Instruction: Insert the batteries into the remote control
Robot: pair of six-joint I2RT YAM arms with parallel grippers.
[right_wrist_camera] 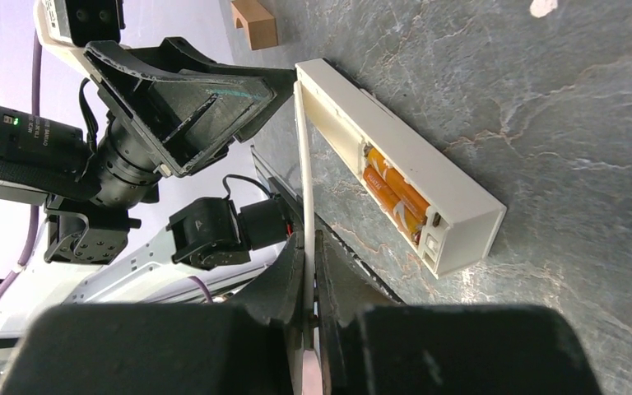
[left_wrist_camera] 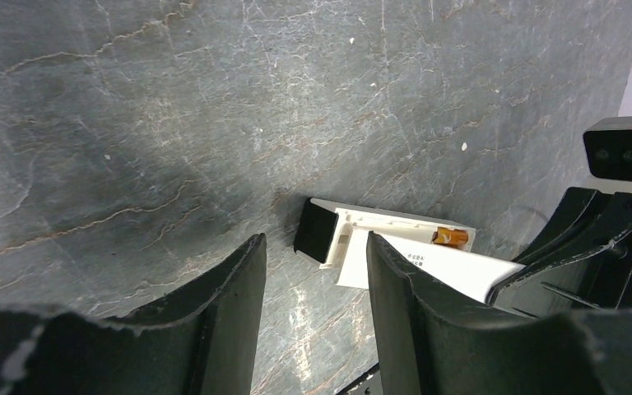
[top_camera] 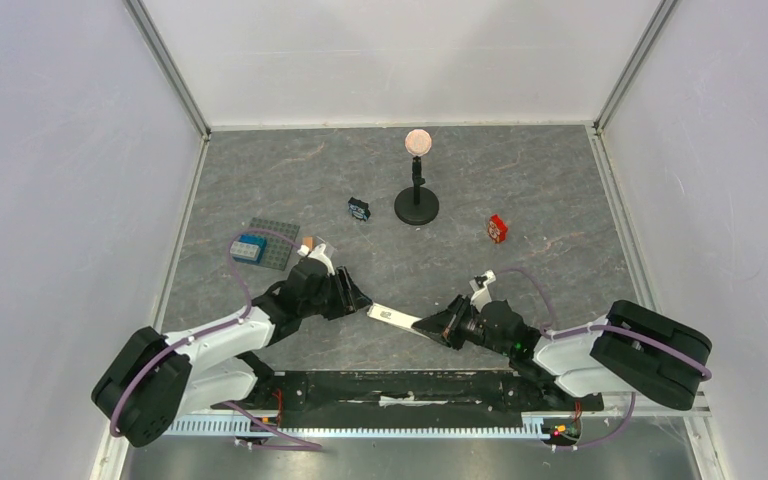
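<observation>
Remote control (right_wrist_camera: 428, 169) flat on table (left_wrist_camera: 132, 123), bay open, cover off.
Right wrist cam: both batteries (right_wrist_camera: 393, 196) side by side in bay, centre frame; right gripper (right_wrist_camera: 309, 255) pinched shut on thin white cover (right_wrist_camera: 305, 164), seen edge-on. Left wrist cam: only one batt visible, remote's black end lower centre just past left gripper (left_wrist_camera: 314, 243), fingers wide apart, clamping nothing. Top cam: bay not visible.

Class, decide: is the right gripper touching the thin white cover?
Touching. The right wrist view shows the right gripper pinching the thin white cover edge-on, with both fingers pressed against it and no gap.
</observation>
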